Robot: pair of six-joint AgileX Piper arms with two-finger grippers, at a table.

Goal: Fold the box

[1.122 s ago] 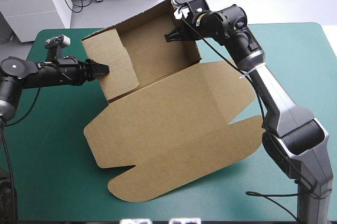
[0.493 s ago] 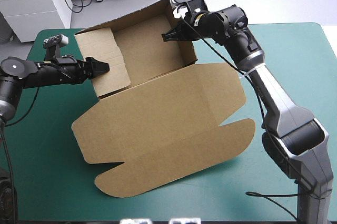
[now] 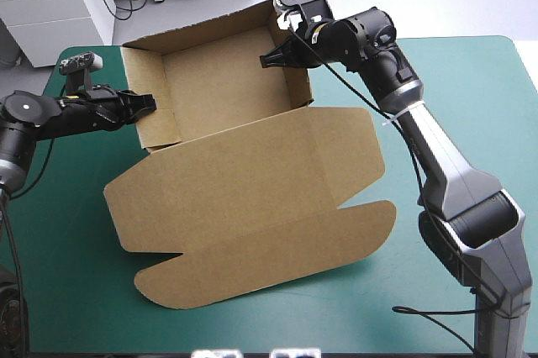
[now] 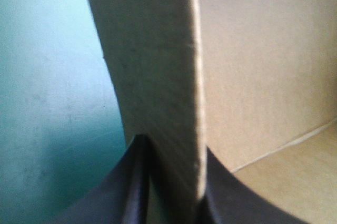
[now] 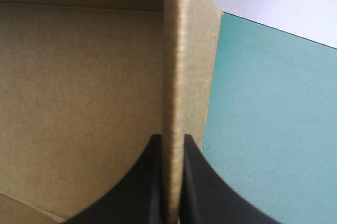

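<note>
**Tabletop** (image 3: 471, 89), under a teal-green cover: the largest surface, and it carries everything else.

**The box** (image 3: 252, 190), brown board, partly formed: it takes up the middle and left of the tabletop. Its far portion is an open tray with the back wall and both side walls raised. The lid, with a rounded flap at each end, spreads from the tray toward the tabletop's near edge.

**My right claw** (image 3: 271, 60): I reach in from the right, above the tray's right wall close to its far corner. The right wrist view shows my two black fingers (image 5: 142, 192) all but pressed together, pinching the top edge of that wall. One finger is inside the tray and the other is outside, on the teal-green side.

**My left claw** (image 3: 150, 102): I come in low from the left, at the tray's left wall. The left wrist view shows the thick wall edge-on and between my closing fingers, one outside over the cover and the other against the tray's inner face.
</note>
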